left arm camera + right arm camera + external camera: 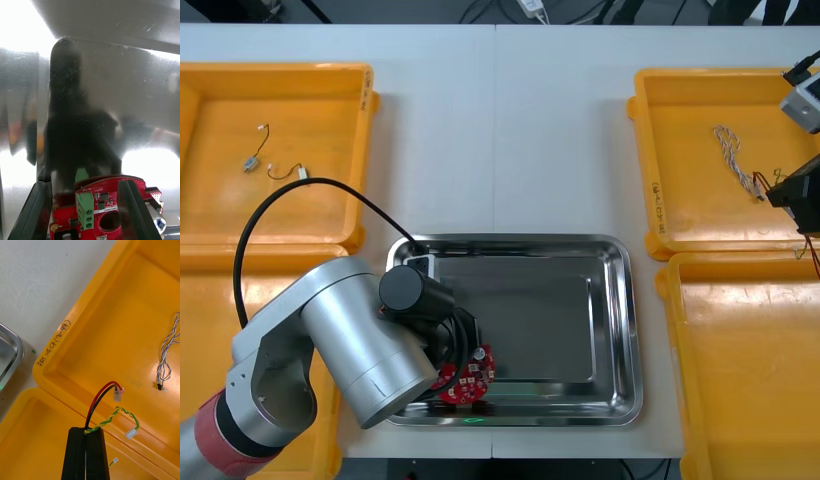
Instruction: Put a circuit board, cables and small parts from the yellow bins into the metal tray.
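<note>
A round red circuit board (pixel 470 376) lies in the front left corner of the metal tray (pixel 620 330). My left gripper (pixel 463 345) hangs just over it. In the left wrist view its fingers (pixel 37 210) stand wide apart with the board (pixel 108 210) low between and under them, on the shiny tray floor (pixel 112 75). My right gripper (pixel 783 190) is above the right bins, shut on a red and black cable and a green and yellow one (pixel 110 419) that loop out past its tips (pixel 86 429). A twisted blue and white cable (pixel 735 160) lies in the back right bin (pixel 700 120).
The back left bin (pixel 220 130) holds a small metal part (pixel 250 164) and a short black cable (pixel 285 172). The left arm's body covers part of the front left bin (pixel 200 300). The back right bin lies below the right gripper.
</note>
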Motion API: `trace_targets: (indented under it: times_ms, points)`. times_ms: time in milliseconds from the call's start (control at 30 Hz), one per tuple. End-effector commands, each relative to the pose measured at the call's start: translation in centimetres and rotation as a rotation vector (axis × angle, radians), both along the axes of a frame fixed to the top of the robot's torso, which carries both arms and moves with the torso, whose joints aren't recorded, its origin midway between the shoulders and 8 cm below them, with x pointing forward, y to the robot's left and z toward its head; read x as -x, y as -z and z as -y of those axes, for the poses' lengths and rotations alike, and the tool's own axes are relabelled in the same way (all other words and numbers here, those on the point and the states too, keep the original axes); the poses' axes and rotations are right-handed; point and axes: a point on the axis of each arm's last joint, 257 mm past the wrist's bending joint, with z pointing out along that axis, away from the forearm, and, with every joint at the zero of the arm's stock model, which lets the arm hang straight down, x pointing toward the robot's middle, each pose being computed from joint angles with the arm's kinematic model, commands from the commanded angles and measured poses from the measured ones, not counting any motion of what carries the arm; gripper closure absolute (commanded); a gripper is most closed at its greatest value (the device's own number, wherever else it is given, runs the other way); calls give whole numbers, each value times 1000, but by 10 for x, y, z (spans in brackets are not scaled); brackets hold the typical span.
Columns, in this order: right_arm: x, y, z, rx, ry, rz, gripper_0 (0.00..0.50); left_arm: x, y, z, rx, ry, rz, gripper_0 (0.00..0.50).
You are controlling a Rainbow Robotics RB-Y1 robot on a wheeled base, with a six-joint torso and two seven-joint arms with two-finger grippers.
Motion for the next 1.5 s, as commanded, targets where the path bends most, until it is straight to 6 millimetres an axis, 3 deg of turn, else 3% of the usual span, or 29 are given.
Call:
trace_targets:
  times_ms: [33,300,633,867,1100,1500]
  points:
    - [-2,-23,-3,-23,14,52,500,10,2,17,57,-35,-14,0]
    - [-2,-25,-5,-24,0,57,500,3,-9,19,68,-30,12,0]
    - [-1,-26,-18,-22,-43,51,500,-4,-60,12,64,13,33,0]
    - [-1,-26,-43,15,-130,41,500,-21,-93,2,53,42,72,0]
    - [12,-17,-73,16,-252,0,500,-38,-124,-13,47,67,104,0]
    - [39,14,-129,145,-472,-45,500,-69,-163,-62,-48,142,108,0]
